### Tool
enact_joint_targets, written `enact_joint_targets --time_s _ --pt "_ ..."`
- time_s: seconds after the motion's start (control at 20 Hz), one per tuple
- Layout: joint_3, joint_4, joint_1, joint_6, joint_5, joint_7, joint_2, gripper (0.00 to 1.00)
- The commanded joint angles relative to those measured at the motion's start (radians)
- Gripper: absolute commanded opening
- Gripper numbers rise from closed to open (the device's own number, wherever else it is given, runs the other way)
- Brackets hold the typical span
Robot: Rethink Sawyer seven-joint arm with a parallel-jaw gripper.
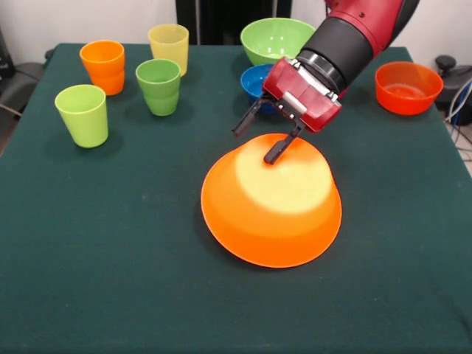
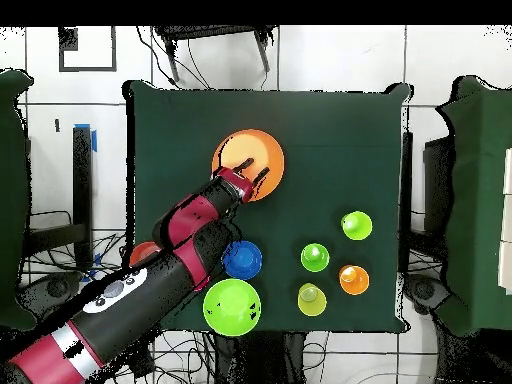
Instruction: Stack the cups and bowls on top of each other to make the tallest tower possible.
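A very large orange bowl point(image 1: 271, 203) point(image 2: 240, 152) lies upside down in the middle of the green table point(image 1: 110, 280). My gripper point(image 1: 258, 141) point(image 2: 253, 177) hangs open over the bowl's far edge, one fingertip point(image 1: 274, 153) on or just above its base and the other above its sloping side. Behind it are a small blue bowl point(image 1: 254, 80) point(image 2: 243, 259) partly hidden by the gripper, a light green bowl point(image 1: 276, 38) point(image 2: 232, 305) and a red-orange bowl point(image 1: 408, 87). Upright at the far left stand an orange cup point(image 1: 103, 66), a pale yellow cup point(image 1: 169, 46), a green cup point(image 1: 158, 86) and a lime green cup point(image 1: 82, 114).
The arm point(image 2: 150, 285) reaches in over the blue bowl and covers most of the red-orange bowl in the overhead view. Cables point(image 1: 459, 103) lie beyond the table's right edge. The table's near half holds nothing but the orange bowl.
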Motion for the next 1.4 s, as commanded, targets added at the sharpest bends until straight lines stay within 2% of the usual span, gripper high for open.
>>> enact_joint_targets --time_s 0.05,0.25,0.65,0.85,1.1,1.4 --pt "0.105 -0.026 -0.033 -0.033 -0.066 0.072 0.039 1.0" --pt "0.094 -0.021 -0.014 -0.025 -0.027 0.092 0.061 1.0" --pt "0.11 -0.015 -0.028 -0.021 -0.071 0.069 0.031 1.0" --pt "0.11 -0.011 -0.027 -0.057 -0.055 0.086 0.055 1.0" --pt "0.064 0.007 -0.012 -0.081 -0.033 0.086 0.11 1.0" --pt "0.078 0.012 -0.032 -0.108 -0.063 0.08 0.1 1.0"
